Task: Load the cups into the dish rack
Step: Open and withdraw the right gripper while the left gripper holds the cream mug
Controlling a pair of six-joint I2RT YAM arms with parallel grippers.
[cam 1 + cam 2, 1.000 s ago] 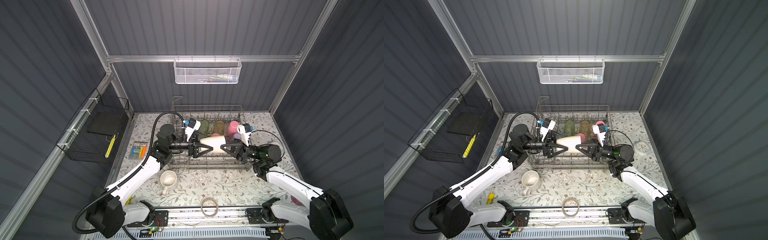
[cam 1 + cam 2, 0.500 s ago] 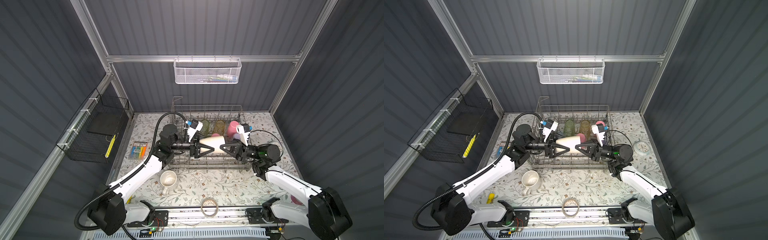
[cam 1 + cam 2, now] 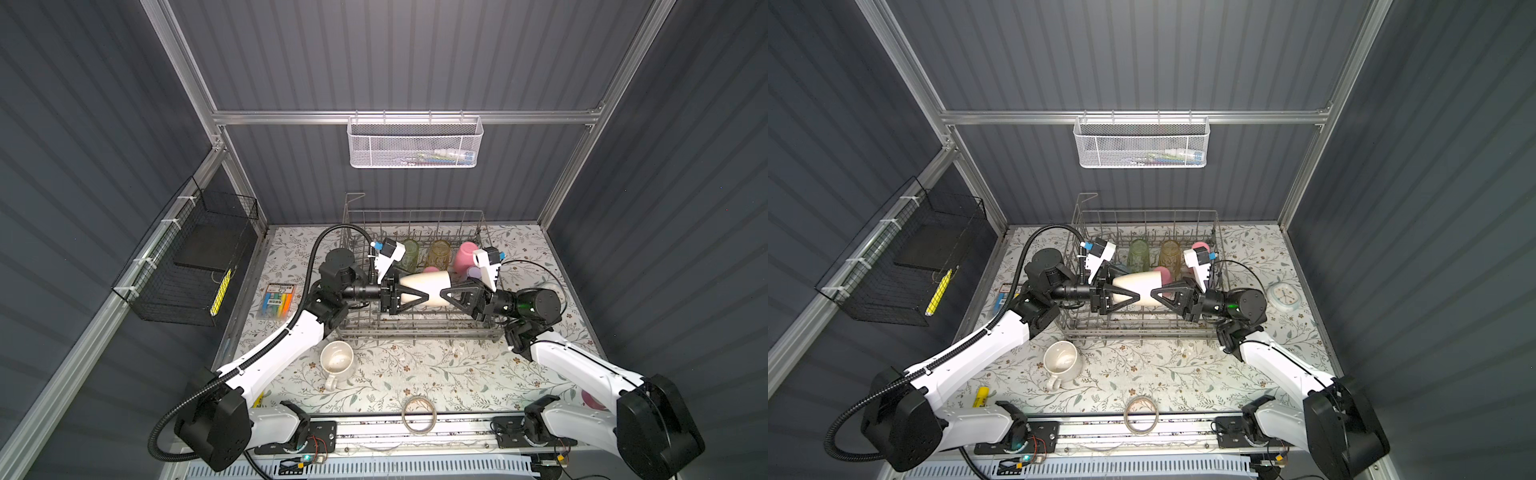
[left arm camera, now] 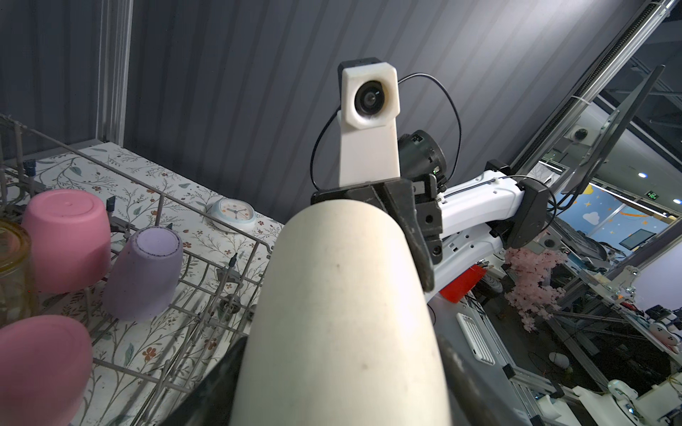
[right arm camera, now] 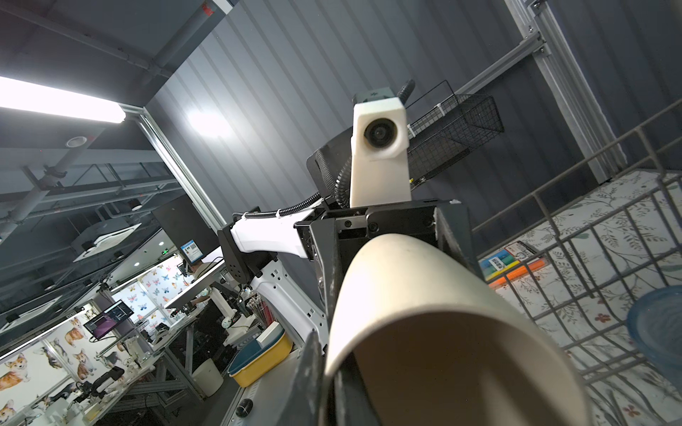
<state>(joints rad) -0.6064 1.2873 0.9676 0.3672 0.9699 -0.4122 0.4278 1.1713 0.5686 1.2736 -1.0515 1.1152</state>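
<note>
A beige cup (image 3: 428, 280) (image 3: 1136, 284) hangs on its side above the dish rack (image 3: 415, 328) (image 3: 1133, 330), held from both ends. My left gripper (image 3: 417, 287) (image 3: 1127, 291) is shut on its closed end, with a finger (image 4: 461, 376) on each flank. My right gripper (image 3: 448, 291) (image 3: 1158, 293) is shut on its rim, one finger (image 5: 313, 369) outside and one inside. A green tumbler (image 3: 409, 253), an amber tumbler (image 3: 439, 253), a pink cup (image 3: 465, 257) and a lilac cup (image 4: 147, 273) stand upside down in the rack. A white mug (image 3: 336, 359) sits upright on the table.
A tape ring (image 3: 419, 414) lies near the front edge and a marker pack (image 3: 276, 301) left of the rack. A small clock (image 3: 1283, 297) lies right of the rack. A black wire basket (image 3: 187, 270) hangs on the left wall and a white mesh basket (image 3: 415, 143) on the back wall.
My left gripper's jaws have closed in onto the beige cup's closed end. The cup and the right gripper have stayed almost where they were.
</note>
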